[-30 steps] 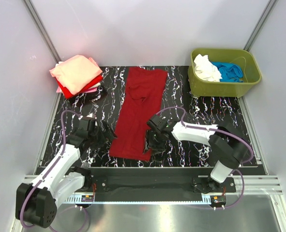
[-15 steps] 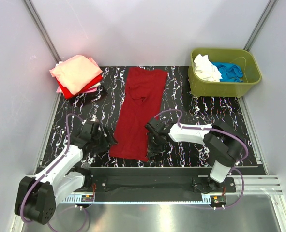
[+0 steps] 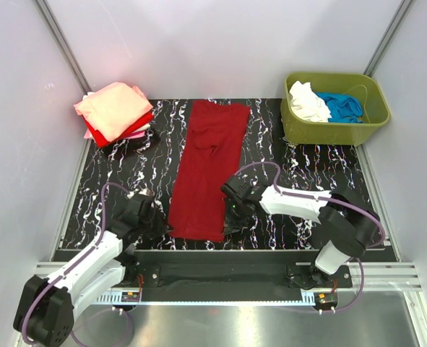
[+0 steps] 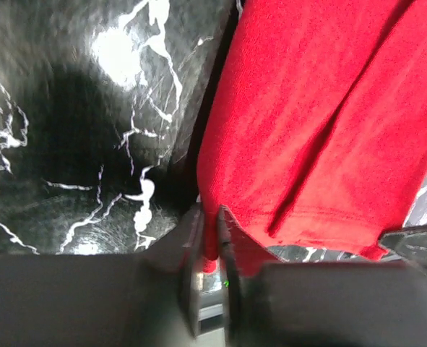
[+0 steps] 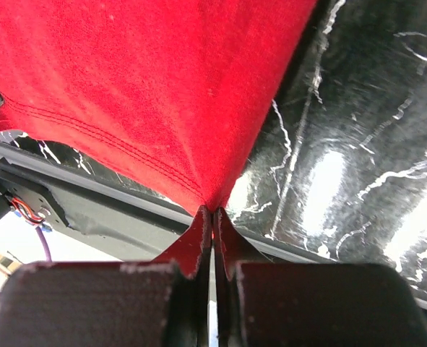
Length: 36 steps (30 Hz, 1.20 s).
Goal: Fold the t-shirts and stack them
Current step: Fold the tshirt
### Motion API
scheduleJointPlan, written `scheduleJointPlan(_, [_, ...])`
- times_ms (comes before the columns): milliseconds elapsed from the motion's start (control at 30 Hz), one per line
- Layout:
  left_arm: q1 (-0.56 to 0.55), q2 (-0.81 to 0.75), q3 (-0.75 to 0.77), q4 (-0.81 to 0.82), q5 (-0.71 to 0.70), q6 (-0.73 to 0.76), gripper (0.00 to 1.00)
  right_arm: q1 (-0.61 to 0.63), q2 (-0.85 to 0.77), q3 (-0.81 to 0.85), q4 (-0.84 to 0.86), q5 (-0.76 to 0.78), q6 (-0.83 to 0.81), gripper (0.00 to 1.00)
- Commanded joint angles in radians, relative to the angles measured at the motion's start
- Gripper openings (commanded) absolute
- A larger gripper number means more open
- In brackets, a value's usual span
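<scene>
Left gripper and right gripper each tight on hem of dark red t-shirt

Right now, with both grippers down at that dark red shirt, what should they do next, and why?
Probably lift both near corners together and carry them toward the far end, folding the dark red t-shirt in half. The left gripper and right gripper each pinch a corner of its near hem, and it lies flat, stretched lengthwise away from them.
</scene>
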Motion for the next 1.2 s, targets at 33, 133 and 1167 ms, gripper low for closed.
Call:
scheduleJointPlan(33, [-0.034, -0.054, -0.010, 0.047, 0.013, -0.051, 0.00, 0.011, -0.069, -0.030, -0.049, 0.043, -0.004, 0.00])
scheduleJointPlan(133, [-0.092, -0.102, 0.008, -0.023, -0.019, -0.102, 0.00, 0.011, -0.124, -0.059, -0.082, 0.060, -0.002, 0.00])
scheduleJointPlan(1167, [-0.329, 0.389, 0.766, -0.302, -0.204, -0.018, 0.00, -0.341, -0.297, 0.149, -0.342, 0.059, -0.284, 0.00])
